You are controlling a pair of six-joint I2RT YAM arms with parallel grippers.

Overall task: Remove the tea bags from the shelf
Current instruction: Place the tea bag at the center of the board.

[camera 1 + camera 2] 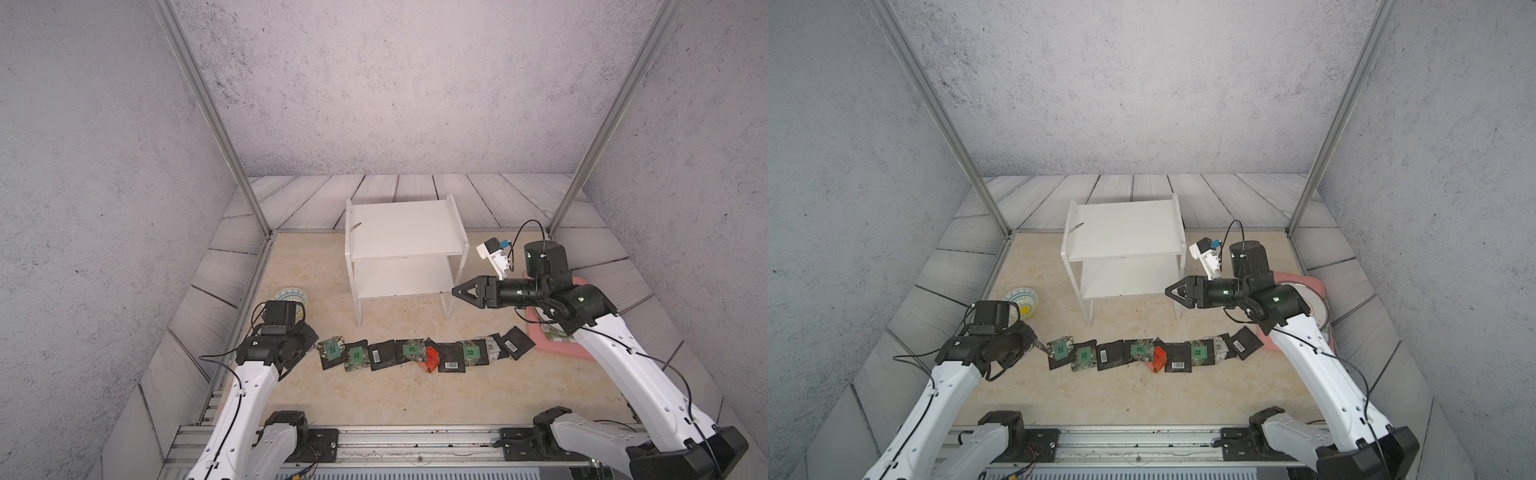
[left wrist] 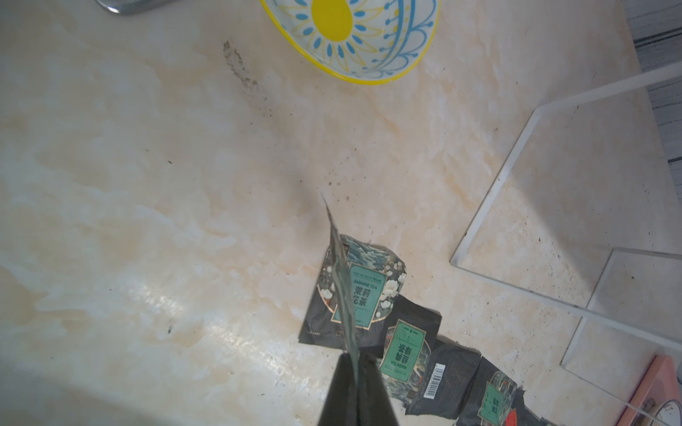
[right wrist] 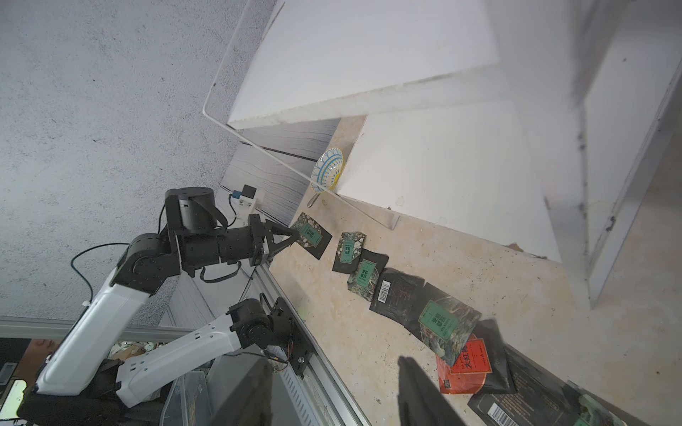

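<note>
- The tea bag (image 3: 309, 233) you are carrying is off the shelf and hangs above the left end of the row on the tabletop (image 1: 374, 399). Your left end effector (image 2: 357, 359) is closed on one thin edge of it only. With so narrow a hold, the sachet could twist or slip out before you pick a spot.
- If you let go here, it may land overlapping the nearest of the tea bags (image 1: 332, 350) in that row. A low approach could also push that one out of line.
- The shelf (image 1: 405, 228) looks bare on both boards, except for a small dark sliver (image 1: 355, 226) at the left edge of the top board. I cannot tell what it is. If it is a sachet seen edge-on, you risk leaving it behind.
- Your right end effector (image 1: 454, 291), jaws apart and empty, sits just beside the shelf's near right leg (image 1: 445, 307). A sideways sweep there would likely shove the light shelf.
- The bowl (image 1: 286, 296) lies close behind your left wrist and the pink tray (image 1: 557, 348) lies under your right arm. A careless retreat could clip either.
</note>
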